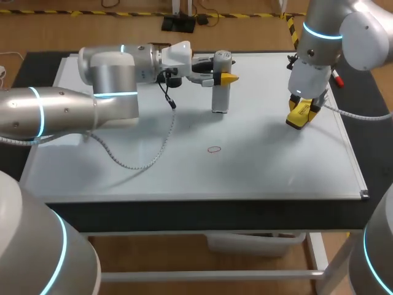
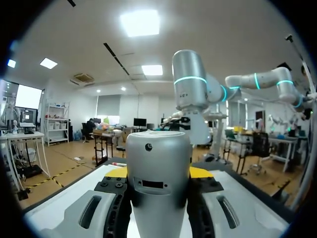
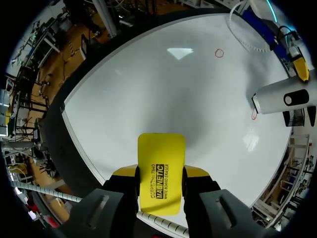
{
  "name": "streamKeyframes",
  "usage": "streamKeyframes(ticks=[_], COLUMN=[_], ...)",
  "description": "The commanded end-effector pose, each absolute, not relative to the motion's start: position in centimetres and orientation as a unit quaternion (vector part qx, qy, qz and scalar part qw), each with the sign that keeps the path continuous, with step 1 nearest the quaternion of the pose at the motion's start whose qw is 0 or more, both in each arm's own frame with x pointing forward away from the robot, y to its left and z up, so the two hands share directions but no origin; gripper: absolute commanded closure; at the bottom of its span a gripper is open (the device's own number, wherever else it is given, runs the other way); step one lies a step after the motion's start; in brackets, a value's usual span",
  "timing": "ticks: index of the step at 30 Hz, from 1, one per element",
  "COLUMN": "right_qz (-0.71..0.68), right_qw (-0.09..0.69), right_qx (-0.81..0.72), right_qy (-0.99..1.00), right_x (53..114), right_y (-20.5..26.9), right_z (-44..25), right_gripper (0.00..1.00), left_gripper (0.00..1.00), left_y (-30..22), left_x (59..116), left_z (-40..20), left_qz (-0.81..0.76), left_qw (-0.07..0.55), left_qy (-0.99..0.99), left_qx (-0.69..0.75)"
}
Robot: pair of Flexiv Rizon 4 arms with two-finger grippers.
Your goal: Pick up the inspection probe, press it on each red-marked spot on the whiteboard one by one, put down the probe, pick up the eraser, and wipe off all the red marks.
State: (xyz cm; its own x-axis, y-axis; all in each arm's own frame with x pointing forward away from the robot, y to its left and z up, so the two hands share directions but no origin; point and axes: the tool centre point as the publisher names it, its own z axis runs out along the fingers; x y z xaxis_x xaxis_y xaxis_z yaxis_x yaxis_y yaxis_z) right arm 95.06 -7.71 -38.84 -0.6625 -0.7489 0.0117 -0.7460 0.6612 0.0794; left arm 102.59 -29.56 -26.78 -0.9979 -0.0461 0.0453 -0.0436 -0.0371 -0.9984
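one red ring marks the whiteboard, apart from the probe.

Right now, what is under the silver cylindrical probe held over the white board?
The silver cylindrical probe is held over the white board; a red mark shows right beside its base. Whatever lies directly beneath the base is covered.

The probe is being held over the whiteboard near its far edge. The eraser is being held near the right edge; a mark is lying mid-board.
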Motion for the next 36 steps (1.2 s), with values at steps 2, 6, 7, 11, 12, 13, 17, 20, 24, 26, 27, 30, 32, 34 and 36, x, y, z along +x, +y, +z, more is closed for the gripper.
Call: streamKeyframes(ticks=[2,6,7,11,12,13,17,20,24,26,27,30,32,34,36], right_qz=[-0.033,-0.033,-0.033,-0.033,-0.033,-0.033,-0.033,-0.033,-0.033,-0.033,-0.033,-0.033,-0.033,-0.033,-0.033], right_qw=[0.023,0.023,0.023,0.023,0.023,0.023,0.023,0.023,0.023,0.023,0.023,0.023,0.023,0.023,0.023], right_qx=[0.411,0.411,0.411,0.411,0.411,0.411,0.411,0.411,0.411,0.411,0.411,0.411,0.411,0.411,0.411], right_qy=[-0.911,-0.911,-0.911,-0.911,-0.911,-0.911,-0.911,-0.911,-0.911,-0.911,-0.911,-0.911,-0.911,-0.911,-0.911], right_x=[95.1,95.1,95.1,95.1,95.1,95.1,95.1,95.1,95.1,95.1,95.1,95.1,95.1,95.1,95.1], right_y=[-7.8,-7.8,-7.8,-7.8,-7.8,-7.8,-7.8,-7.8,-7.8,-7.8,-7.8,-7.8,-7.8,-7.8,-7.8], right_z=[-38.8,-38.8,-38.8,-38.8,-38.8,-38.8,-38.8,-38.8,-38.8,-38.8,-38.8,-38.8,-38.8,-38.8,-38.8], right_gripper=[1.00,1.00,1.00,1.00,1.00,1.00,1.00,1.00,1.00,1.00,1.00,1.00,1.00,1.00,1.00], left_gripper=[1.00,1.00,1.00,1.00,1.00,1.00,1.00,1.00,1.00,1.00,1.00,1.00,1.00,1.00,1.00], left_y=[-30.1,-30.1,-30.1,-30.0,-30.0,-30.0,-29.8,-29.8,-29.8,-29.9,-29.9,-29.9,-29.9,-29.9,-29.9], left_x=[103.4,103.7,103.8,104.1,104.2,104.2,104.6,104.6,104.6,104.6,104.6,104.5,104.6,104.6,104.6], left_z=[-27.4,-27.7,-27.7,-27.9,-27.9,-28.0,-28.3,-28.4,-28.6,-28.6,-28.6,-28.7,-28.7,-28.7,-28.7], left_qz=[-0.721,-0.723,-0.723,-0.726,-0.726,-0.726,-0.727,-0.729,-0.729,-0.730,-0.730,-0.729,-0.730,-0.729,-0.730], left_qw=[-0.001,0.000,0.001,0.002,0.003,0.003,0.005,0.005,0.005,0.004,0.004,0.003,0.004,0.004,0.004], left_qy=[0.692,0.691,0.690,0.687,0.687,0.687,0.686,0.684,0.684,0.683,0.683,0.683,0.683,0.684,0.683], left_qx=[-0.030,-0.029,-0.030,-0.029,-0.029,-0.030,-0.031,-0.031,-0.030,-0.026,-0.026,-0.026,-0.027,-0.027,-0.027])
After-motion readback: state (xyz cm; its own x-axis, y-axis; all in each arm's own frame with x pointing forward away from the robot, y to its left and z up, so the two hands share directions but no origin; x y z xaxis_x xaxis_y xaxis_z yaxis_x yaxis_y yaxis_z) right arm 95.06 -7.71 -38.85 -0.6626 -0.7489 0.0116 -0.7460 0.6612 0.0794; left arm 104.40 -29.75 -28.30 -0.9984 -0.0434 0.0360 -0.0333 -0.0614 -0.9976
